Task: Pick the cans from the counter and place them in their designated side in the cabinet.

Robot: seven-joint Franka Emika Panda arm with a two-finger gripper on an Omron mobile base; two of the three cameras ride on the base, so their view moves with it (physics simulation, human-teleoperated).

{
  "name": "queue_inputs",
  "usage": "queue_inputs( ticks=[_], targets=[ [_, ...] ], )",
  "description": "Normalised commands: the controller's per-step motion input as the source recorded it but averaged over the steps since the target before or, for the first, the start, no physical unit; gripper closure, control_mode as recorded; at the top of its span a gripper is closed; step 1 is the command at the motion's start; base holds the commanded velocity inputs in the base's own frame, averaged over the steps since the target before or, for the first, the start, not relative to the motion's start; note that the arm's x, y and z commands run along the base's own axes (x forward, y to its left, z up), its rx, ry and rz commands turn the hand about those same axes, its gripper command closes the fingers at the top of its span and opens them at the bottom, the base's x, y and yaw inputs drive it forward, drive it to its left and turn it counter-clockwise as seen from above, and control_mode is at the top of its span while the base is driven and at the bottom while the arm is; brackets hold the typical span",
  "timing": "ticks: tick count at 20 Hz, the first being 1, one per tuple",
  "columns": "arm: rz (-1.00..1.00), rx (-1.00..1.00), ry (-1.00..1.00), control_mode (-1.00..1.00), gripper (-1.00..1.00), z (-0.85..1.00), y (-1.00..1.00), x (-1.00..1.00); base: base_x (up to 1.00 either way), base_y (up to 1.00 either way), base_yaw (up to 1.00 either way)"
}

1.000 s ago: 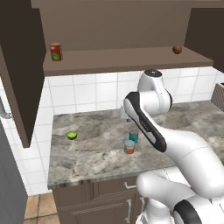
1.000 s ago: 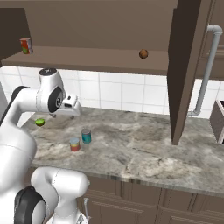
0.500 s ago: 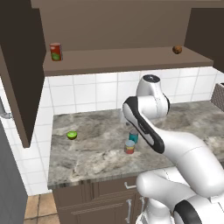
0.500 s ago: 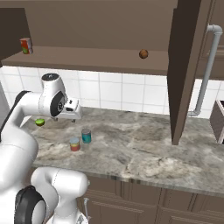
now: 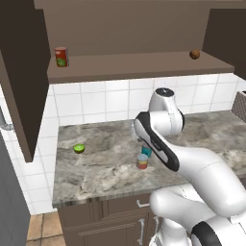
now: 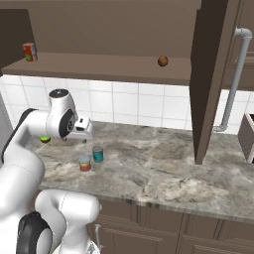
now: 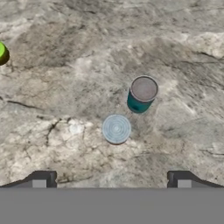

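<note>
Two cans stand upright on the desk (image 5: 105, 168), close together but not touching. The teal can (image 6: 97, 154) is the farther one, nearer the tiled wall; the banded can (image 6: 85, 163) stands just in front of it and a little left. From the left side the teal can (image 5: 146, 151) is partly behind the arm, and the banded can (image 5: 142, 161) shows in full. From above, the teal can (image 7: 141, 93) shows its grey lid and some teal wall, while the banded can (image 7: 116, 129) shows just its round grey top.

The claw (image 7: 111, 178) hangs over the desk above the cans, looking down on them. Its two dark tips stand far apart at the bottom of the hand view, fully spread, with nothing between them. The banded can lies roughly midway between the tips, farther out. In the right base view the hand (image 6: 82, 128) sits above and just left of the cans, well clear of them.

A lime half (image 5: 79, 148) lies on the desk far to the left, well apart from the cans; it shows at the edge from above (image 7: 2, 53).

Above the desk runs the cabinet (image 5: 134, 29) with its long shelf (image 5: 139, 65). A red can (image 5: 61, 56) stands at the shelf's left end, and a small brown ball (image 5: 194, 55) sits near the right end. A door (image 6: 211, 74) hangs open on the right, with a grey pipe (image 6: 233, 79) beyond it.
</note>
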Motion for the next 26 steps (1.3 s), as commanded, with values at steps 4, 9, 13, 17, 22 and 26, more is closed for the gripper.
queue_inputs(
  ticks=[4, 9, 13, 17, 22, 26],
  targets=[
    [0.00, 0.00, -0.03, -1.00, -1.00, -0.11, 0.00, 0.05, 0.00, 0.00, 0.00],
    [0.00, 0.00, -0.03, -1.00, -1.00, -0.12, 0.00, 0.04, 0.00, 0.00, 0.00],
    [0.00, 0.00, -0.02, -1.00, -1.00, -0.20, 0.00, 0.02, 0.00, 0.00, 0.00],
    [0.00, 0.00, -0.02, -1.00, -1.00, -0.12, 0.00, 0.03, 0.00, 0.00, 0.00],
    [0.00, 0.00, -0.02, -1.00, -1.00, -0.11, 0.00, 0.01, 0.00, 0.00, 0.00],
    [0.00, 0.00, 0.00, -1.00, -1.00, -0.11, 0.00, 0.00, 0.00, 0.00, 0.00]
  ],
)
